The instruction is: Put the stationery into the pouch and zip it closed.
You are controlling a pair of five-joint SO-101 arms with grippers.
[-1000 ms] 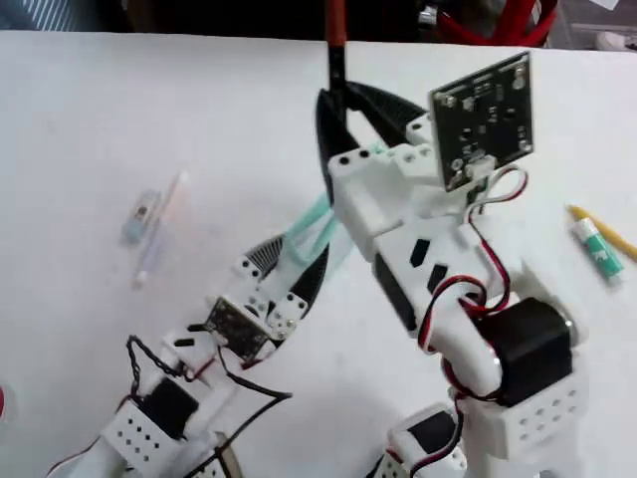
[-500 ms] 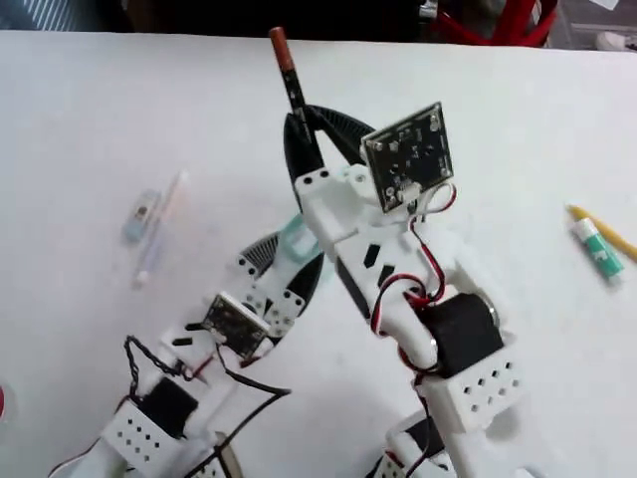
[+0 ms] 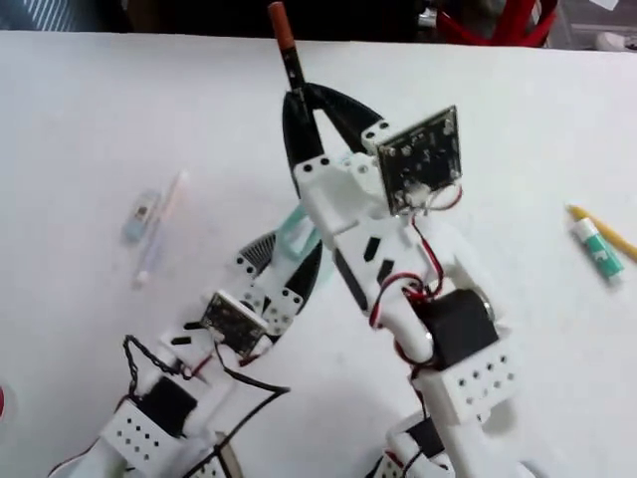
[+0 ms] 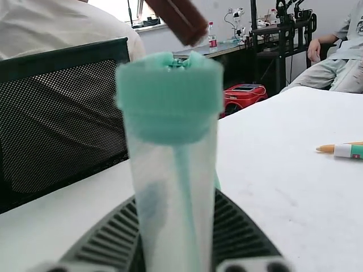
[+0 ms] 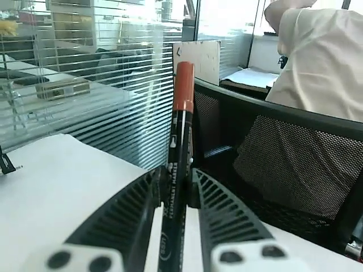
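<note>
A clear pen point(image 3: 159, 224) is lying on the table point(image 3: 100, 119), well to the left of the pouch point(image 4: 170, 170). The left gripper point(image 3: 289, 264) is clamping the pouch's lower part, keeping its teal zip end uppermost. The right gripper point(image 5: 177, 173) is pinching a red-capped marker point(image 5: 180, 113) with its cap tipped down, its lower end hanging just above the pouch. Well to the pouch's right, a yellow pencil point(image 3: 609, 233) and a green-and-white stick point(image 3: 595, 247) are lying together.

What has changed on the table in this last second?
The right gripper, shut on the red-capped marker, swung toward the left gripper, bringing the marker close above the pouch. The left gripper kept holding the pouch; the loose stationery stayed put.
</note>
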